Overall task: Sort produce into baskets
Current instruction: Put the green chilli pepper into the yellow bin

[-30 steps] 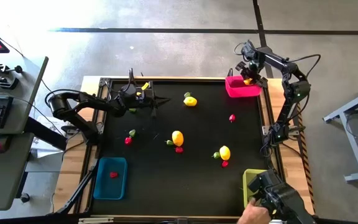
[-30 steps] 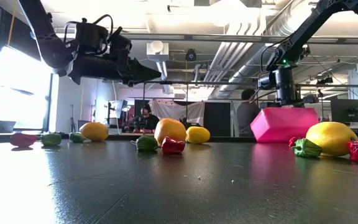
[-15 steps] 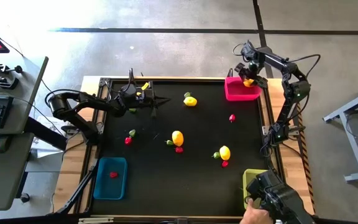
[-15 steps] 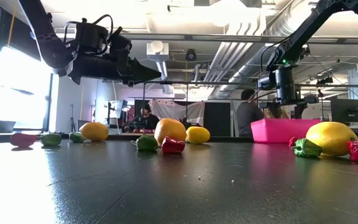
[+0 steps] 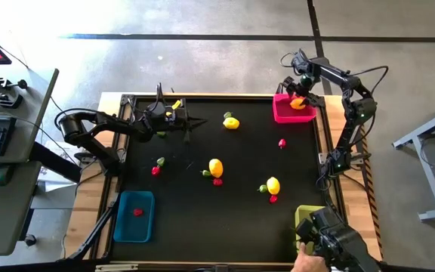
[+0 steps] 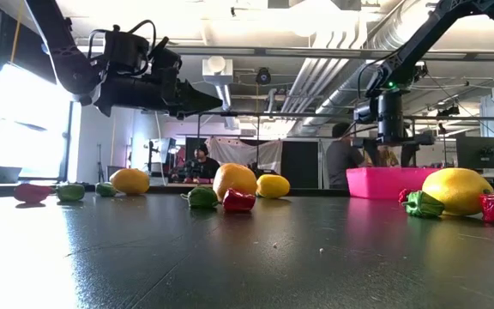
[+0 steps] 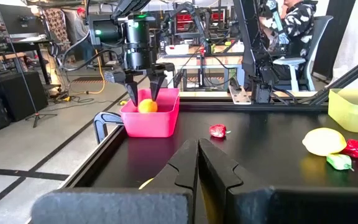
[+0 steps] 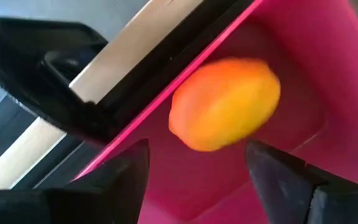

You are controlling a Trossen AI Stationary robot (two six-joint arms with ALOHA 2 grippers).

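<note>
Black desk: right pincer spread, empty, over orange lemon in pink basket; left pincer closed, idle. Produce likely light, rigid, slick; grip across middle.

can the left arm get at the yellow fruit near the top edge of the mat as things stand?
Probably yes. The left gripper hangs shut above the mat, and the yellow fruit lies just beyond its tips with bare mat between them. The right gripper is off over the pink basket, clear of that path.
</note>
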